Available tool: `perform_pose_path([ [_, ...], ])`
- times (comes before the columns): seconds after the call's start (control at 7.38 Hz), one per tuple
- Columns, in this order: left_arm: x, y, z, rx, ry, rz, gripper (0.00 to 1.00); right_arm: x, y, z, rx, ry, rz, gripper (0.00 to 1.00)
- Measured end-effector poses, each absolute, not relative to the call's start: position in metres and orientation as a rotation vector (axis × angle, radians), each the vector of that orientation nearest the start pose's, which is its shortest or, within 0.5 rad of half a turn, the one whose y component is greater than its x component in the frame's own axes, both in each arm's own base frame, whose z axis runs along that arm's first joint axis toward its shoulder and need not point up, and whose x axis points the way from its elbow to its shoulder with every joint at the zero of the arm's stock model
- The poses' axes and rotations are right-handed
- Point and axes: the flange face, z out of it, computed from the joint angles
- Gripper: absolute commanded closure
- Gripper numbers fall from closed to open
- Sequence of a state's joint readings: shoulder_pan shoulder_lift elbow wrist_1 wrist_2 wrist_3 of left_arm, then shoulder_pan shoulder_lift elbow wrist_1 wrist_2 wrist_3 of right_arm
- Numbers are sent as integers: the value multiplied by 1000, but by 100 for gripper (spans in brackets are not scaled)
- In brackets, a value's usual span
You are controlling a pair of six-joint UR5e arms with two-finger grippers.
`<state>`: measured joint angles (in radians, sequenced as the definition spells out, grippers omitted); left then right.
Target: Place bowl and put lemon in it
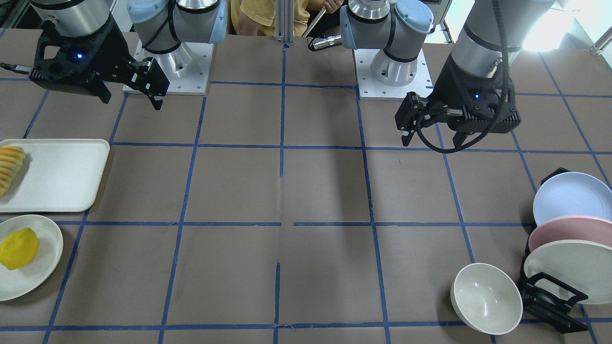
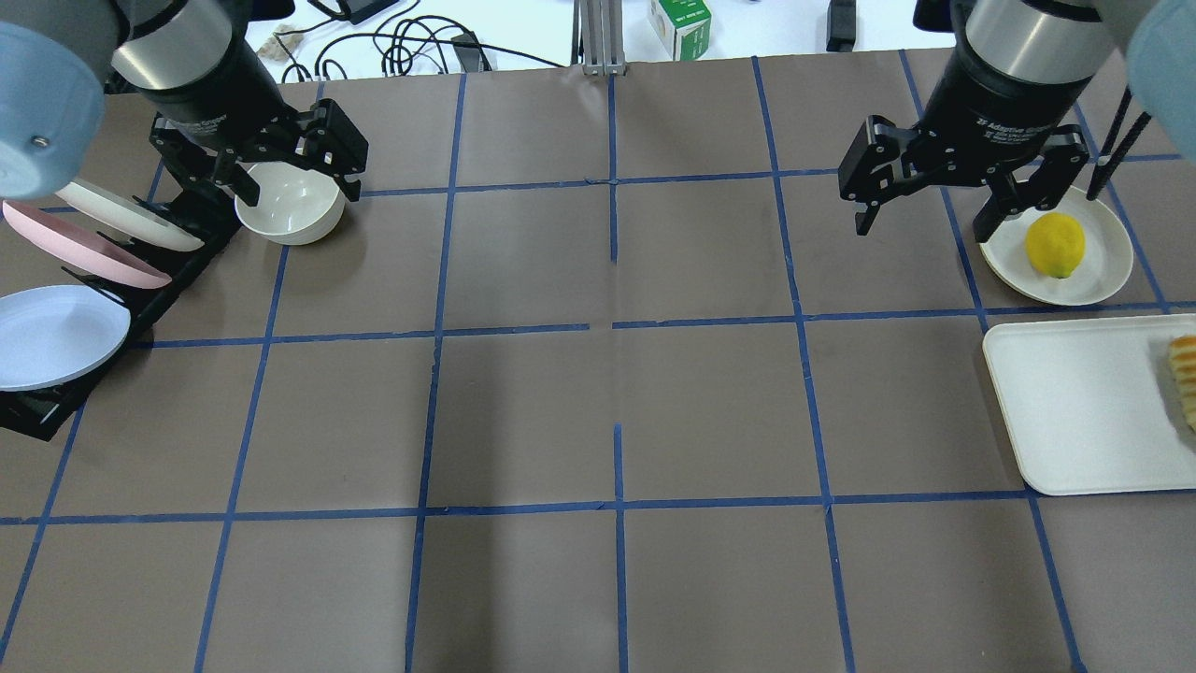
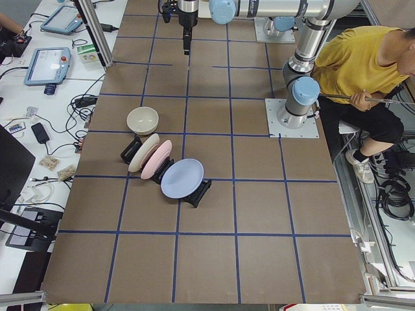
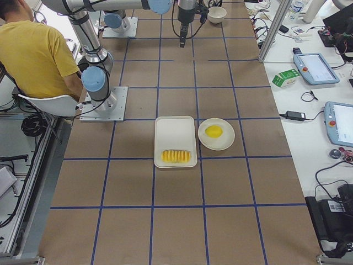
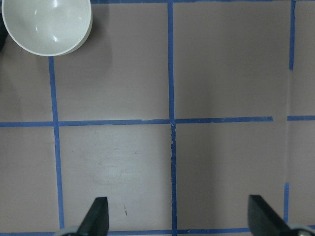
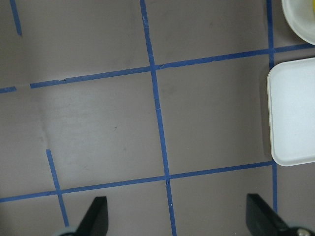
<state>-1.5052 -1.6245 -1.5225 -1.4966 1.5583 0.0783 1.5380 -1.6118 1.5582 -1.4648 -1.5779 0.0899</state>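
Across the whole scene runs a counter [image 2: 523, 411] covered in brown paper and marked into large squares with blue tape. Behind the two robot bases sits a person [image 3: 363, 65] in a yellow shirt. White benches with cables, tablets and a green-and-white carton [image 2: 679, 23] border the far side.

Both arms hang above the counter with nothing in their grasp. The left gripper [image 1: 431, 142] has its two fingers spread wide apart. Its wrist view looks straight down on bare paper, and the bowl sits off in that view's upper corner, clear of the fingers. The right gripper [image 2: 920, 226] is likewise spread wide and empty, high above bare paper, well clear of the lemon's plate.

The bowl [image 1: 486, 298], deep, round and off-white with a glossy inside, stands upright and empty on the robot's left side of the counter. It sits just beside a black rack [image 1: 550, 306]. That rack holds three plates leaning on edge: a cream plate [image 1: 569, 272], a pink plate [image 1: 564, 231] and a blue plate [image 1: 571, 196].

On the robot's right side, well apart from the bowl, the lemon [image 2: 1056, 245] lies on a shallow round plate [image 2: 1103, 271]. Next to that plate lies a white rectangular tray [image 2: 1074, 411], with a row of sliced food [image 1: 10, 167], orange-yellow and ridged, at one end.
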Motion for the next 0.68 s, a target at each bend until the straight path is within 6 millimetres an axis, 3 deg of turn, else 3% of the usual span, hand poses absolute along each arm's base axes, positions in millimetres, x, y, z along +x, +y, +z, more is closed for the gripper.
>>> perform_pose_path([
  [0.14, -70, -551, 478, 26, 3146, -104, 0, 110, -477, 500, 173, 3160, 89, 0],
  [0.27, -32, -583, 448, 21, 3144, -106, 0, 92, -490, 488, 199, 3176, 121, 0],
  [0.54, 44, -639, 378, -1, 3145, -78, 0, 9, -533, 449, 381, 3164, 155, 0],
  [0.68, 73, -664, 351, 36, 3144, -59, 0, -34, -549, 433, 381, 3160, 139, 0],
])
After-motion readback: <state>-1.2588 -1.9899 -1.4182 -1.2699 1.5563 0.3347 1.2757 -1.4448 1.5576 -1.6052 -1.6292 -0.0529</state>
